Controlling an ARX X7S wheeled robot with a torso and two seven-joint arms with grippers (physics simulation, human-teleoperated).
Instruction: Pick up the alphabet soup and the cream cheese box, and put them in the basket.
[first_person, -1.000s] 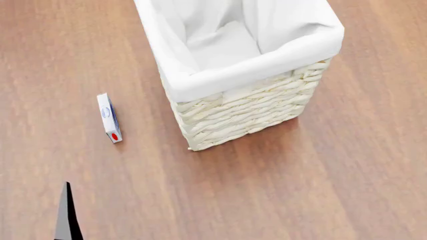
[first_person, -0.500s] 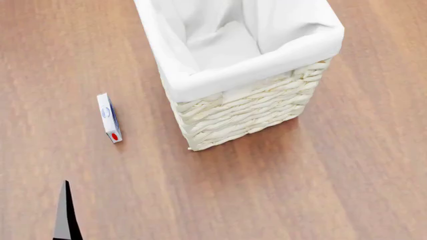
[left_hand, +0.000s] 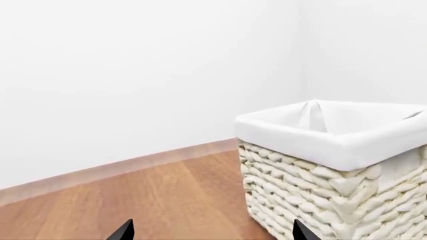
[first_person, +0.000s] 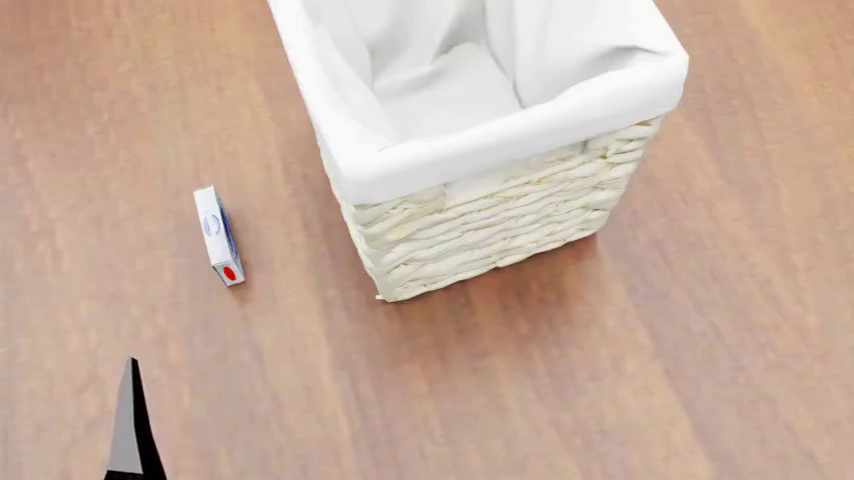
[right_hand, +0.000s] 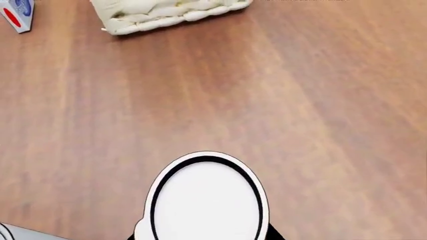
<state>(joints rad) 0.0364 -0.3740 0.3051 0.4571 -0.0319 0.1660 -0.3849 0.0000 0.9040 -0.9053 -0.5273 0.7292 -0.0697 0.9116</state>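
A brown wood-grain worktop (first_person: 561, 390) fills the head view. The largest thing on it is the basket (first_person: 487, 215), a rectangular cream-white wicker container standing upright toward the far side, with a white cloth liner (first_person: 507, 130) folded over its rim. Nothing can be seen inside it from the head view, though the near inner wall hides part of its floor.

Well apart from the basket, on the robot's left, the cream cheese box (first_person: 219, 236) lies on the worktop. It is a thin white carton with a blue side and a red spot at its near end.

The left tool (left_hand: 210, 234) shows in its own wrist view only as two dark fingertips, set wide apart with nothing between them, so it is released; one dark fingertip also shows at the head view's lower left edge. It faces the basket's woven wall and a plain white wall (left_hand: 133, 75) behind.

In the right wrist view a round can end (right_hand: 205, 200), white with a dark ring, sits close to the camera. I cannot tell whether the right tool grips it, or which can it is.

The alphabet soup label is not visible anywhere.
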